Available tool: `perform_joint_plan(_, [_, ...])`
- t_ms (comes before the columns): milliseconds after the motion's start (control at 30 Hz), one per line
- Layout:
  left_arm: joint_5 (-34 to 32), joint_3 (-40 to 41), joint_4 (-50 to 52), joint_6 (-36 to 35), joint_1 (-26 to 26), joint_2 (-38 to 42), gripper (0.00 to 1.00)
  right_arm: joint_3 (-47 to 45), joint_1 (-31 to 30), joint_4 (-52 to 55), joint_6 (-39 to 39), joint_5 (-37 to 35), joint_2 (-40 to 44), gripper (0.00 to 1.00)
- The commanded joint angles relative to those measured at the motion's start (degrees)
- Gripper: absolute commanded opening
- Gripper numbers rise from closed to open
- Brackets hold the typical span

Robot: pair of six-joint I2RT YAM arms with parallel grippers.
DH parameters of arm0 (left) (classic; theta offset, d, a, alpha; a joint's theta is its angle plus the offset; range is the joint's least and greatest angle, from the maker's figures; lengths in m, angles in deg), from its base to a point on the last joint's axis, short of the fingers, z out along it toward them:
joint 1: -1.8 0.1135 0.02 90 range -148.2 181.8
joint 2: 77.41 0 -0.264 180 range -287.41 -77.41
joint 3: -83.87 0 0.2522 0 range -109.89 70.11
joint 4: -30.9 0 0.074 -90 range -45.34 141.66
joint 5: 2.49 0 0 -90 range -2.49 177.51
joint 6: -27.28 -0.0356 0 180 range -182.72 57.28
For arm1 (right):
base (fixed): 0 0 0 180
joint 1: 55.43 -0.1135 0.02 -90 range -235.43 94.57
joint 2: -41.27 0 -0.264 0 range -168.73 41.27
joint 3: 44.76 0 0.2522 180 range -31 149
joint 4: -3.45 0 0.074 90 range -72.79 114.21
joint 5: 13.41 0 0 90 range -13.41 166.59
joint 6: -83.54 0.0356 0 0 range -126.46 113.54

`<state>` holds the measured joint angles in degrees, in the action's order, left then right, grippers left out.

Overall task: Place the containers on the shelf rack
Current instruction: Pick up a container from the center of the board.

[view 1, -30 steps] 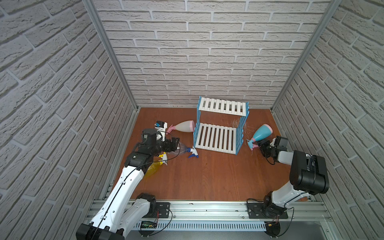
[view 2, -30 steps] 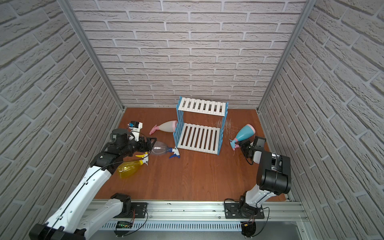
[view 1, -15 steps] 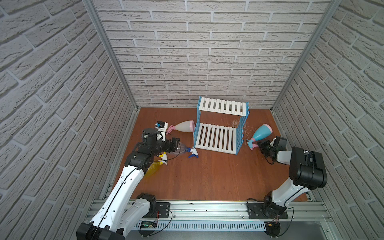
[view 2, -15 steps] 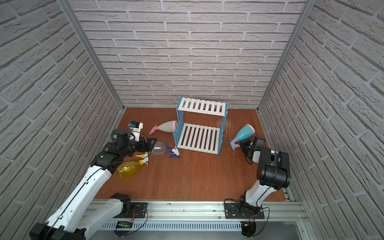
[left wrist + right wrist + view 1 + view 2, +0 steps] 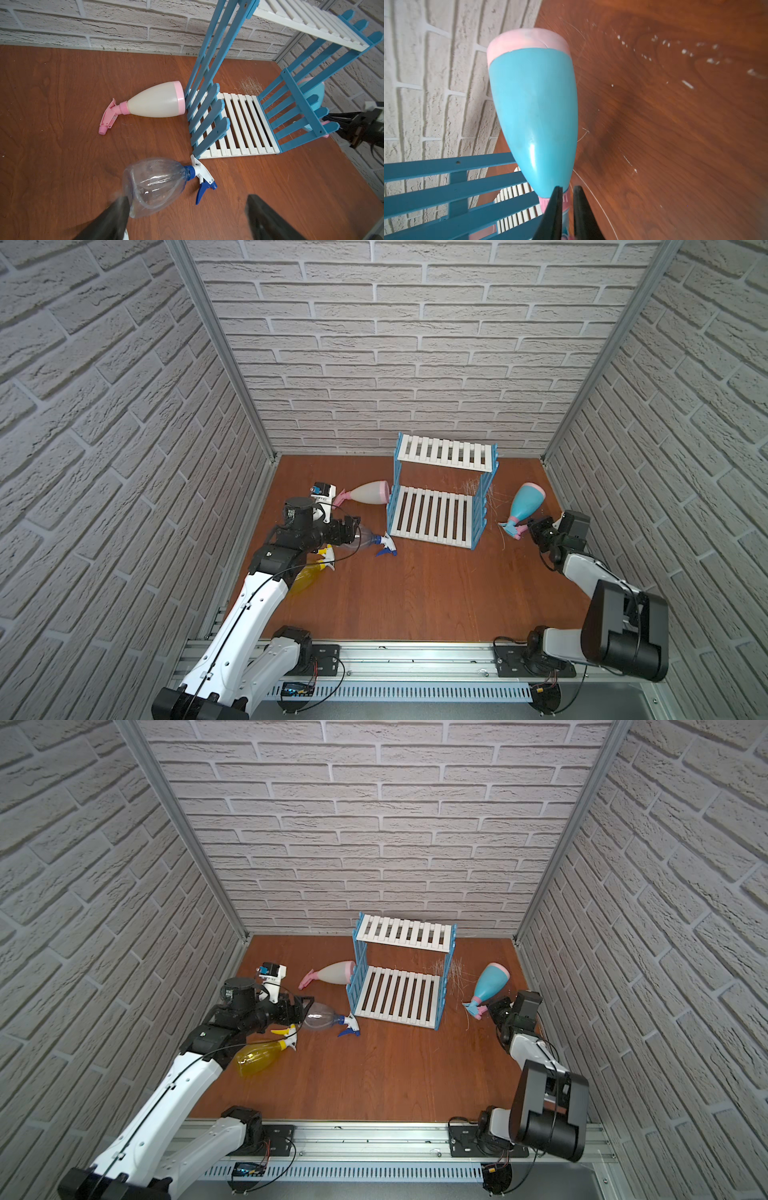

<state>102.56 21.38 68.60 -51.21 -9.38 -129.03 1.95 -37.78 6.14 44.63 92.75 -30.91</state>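
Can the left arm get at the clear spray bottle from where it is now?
Probably yes. The left gripper is open well above the clear bottle, which lies on its side with nothing between them. The bottle sits off-centre, towards one finger, so a move down and a small sideways shift look needed.

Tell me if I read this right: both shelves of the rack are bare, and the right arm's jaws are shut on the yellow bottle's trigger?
One slip: the right arm's jaws are shut on the pink trigger of the light-blue bottle, as the top views show. The yellow bottle lies ungripped. Both shelves of the rack are bare.
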Motion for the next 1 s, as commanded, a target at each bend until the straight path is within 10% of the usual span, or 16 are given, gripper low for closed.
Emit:
perform_joint_plan(0, [2.69,0.39,-3.53,-1.88,-0.29,1.74,0.91,4.19,0.37,11.75,-4.97,-2.58,8.06,0.03])
perform_joint_plan(200, [5.82,0.35,-6.4,-9.76,-4.39,5.7,0.91,16.54,0.22,28.78,-11.32,3.86,20.1,0.03])
perform_joint_plan(400, [-8.65,-5.67,-1.4,-25.71,-19.15,4.28,0.91,33.03,-1.45,39.47,-13.39,14.99,21.79,0.03])
perform_joint_plan(567, [-10.45,-8.5,-4.06,-37.91,-26.85,1.97,0.94,41.84,-8.63,41.35,-10.88,26.19,16.84,0.03])
perform_joint_plan(967, [-26.03,-5.97,-15.31,-56.92,-41.48,-1.61,0.98,48.41,-28.95,52.47,-12.85,28.63,4.12,0.03])
